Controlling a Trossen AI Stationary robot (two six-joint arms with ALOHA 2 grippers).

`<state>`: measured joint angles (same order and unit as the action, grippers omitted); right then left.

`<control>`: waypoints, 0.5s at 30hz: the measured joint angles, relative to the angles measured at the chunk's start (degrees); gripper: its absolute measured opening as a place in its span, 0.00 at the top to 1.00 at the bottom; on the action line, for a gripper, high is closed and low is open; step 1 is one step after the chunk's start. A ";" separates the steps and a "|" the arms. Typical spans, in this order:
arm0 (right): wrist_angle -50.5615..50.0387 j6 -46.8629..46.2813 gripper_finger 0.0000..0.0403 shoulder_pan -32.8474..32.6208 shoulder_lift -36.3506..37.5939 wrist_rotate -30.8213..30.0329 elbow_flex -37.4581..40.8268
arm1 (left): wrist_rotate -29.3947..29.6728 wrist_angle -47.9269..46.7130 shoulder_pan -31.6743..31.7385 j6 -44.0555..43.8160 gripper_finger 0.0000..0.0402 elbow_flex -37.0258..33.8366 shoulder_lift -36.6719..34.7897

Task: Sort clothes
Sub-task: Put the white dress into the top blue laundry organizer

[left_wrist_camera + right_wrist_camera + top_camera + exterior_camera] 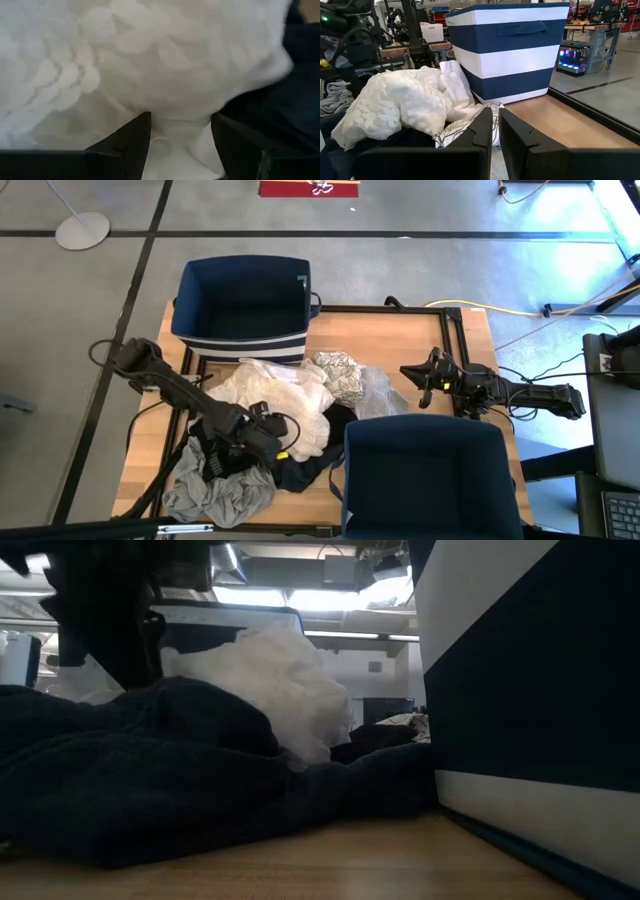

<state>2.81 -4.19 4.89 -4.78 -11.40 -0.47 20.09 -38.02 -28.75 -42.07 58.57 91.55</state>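
The clothes lie in a heap on the wooden table (475, 340). A white textured garment (285, 395) is on top. Beside it are a white one with black pattern (340, 372), a pale grey one (385, 395), a dark one (320, 465) and a grey one (220, 490). My left gripper (288, 438) is open and slants down onto the white garment (150, 60). A bulge of that cloth lies between its fingers. My right gripper (408, 372) is shut and hovers level at the table's right side, beside the heap, touching nothing. My left gripper (181, 116) comes at the white garment from above, slanting down. Its open fingers (140, 135) stand on either side of a bulge of the white cloth (175, 145). I cannot tell whether they touch the cloth. The garment lies on the heap.
One navy-and-white striped bin (240, 345) stands at the table's far edge, left of centre. A second navy bin (430, 425) stands at the near right. In the low view this bin (530, 670) fills the right side, with dark cloth (150, 770) on the left. Bare wood shows at the far right.
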 joint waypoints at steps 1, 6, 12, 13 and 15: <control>0.00 0.00 0.91 0.00 0.00 0.00 0.00 | 0.86 0.00 0.02 -0.04 0.51 0.00 0.22; 0.01 0.00 0.91 0.01 0.00 0.00 0.00 | 2.04 0.85 0.02 1.27 0.56 0.00 0.45; 0.02 0.00 0.91 0.00 0.00 0.00 0.00 | 2.12 1.31 0.04 2.24 0.79 0.00 0.45; 0.02 0.00 0.91 0.01 0.00 0.00 0.00 | 2.12 1.30 0.04 2.27 0.83 0.00 0.45; 0.02 0.00 0.91 0.00 0.00 0.00 0.00 | 2.12 1.29 0.05 1.81 0.92 0.00 0.45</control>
<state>2.83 -4.19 4.89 -4.78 -11.40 -0.47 22.21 -36.73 -28.70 -40.26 58.57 92.01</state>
